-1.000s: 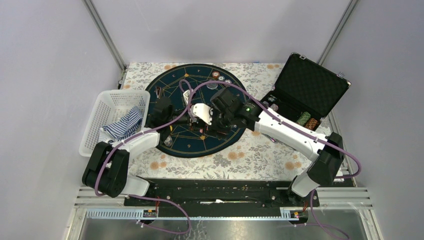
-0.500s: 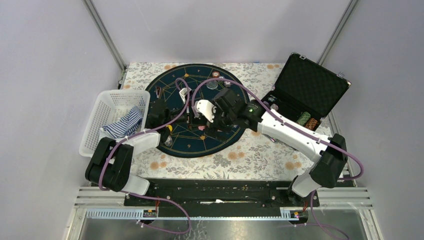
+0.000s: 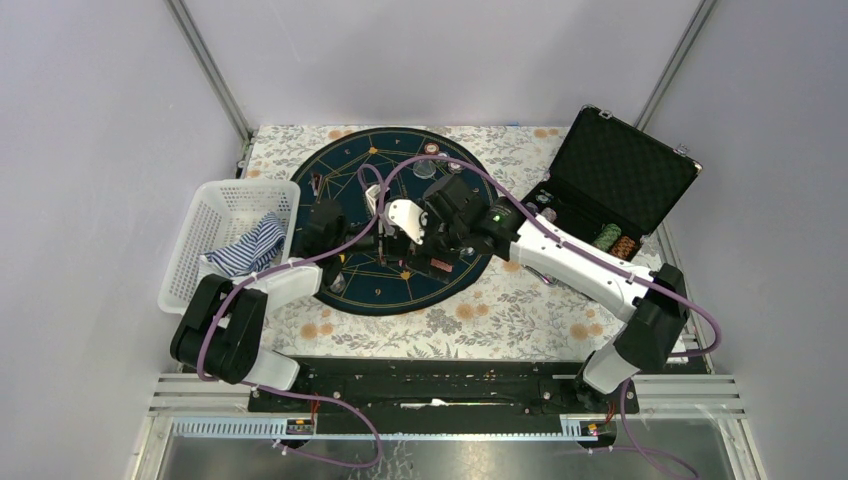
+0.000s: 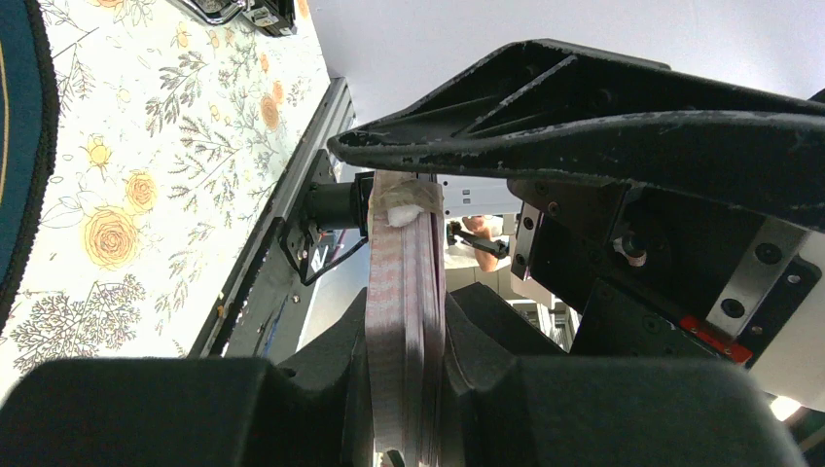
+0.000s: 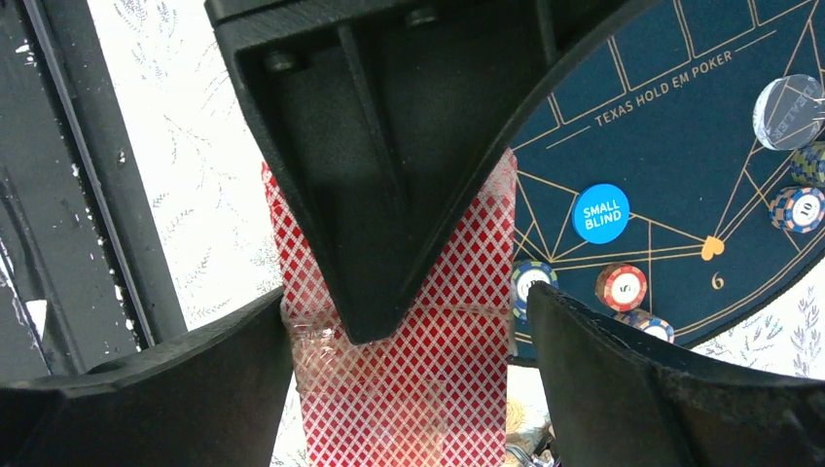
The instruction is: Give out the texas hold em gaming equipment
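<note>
Barely shifted: right end effector (image 5: 407,297), jaws wide astride red diamond-backed card deck (image 5: 399,389) clamped in left end effector (image 4: 404,370). Pinch one card only.

1. Plain, pale lilac-grey walls (image 3: 430,60) closed in the cell on three sides.
2. Aluminium posts (image 3: 209,70) slanted down to the back corners.
3. A cream floral cloth (image 3: 500,312) covered the desk (image 3: 300,328).
4. A black rail (image 3: 430,385) ran along its near edge.
</note>
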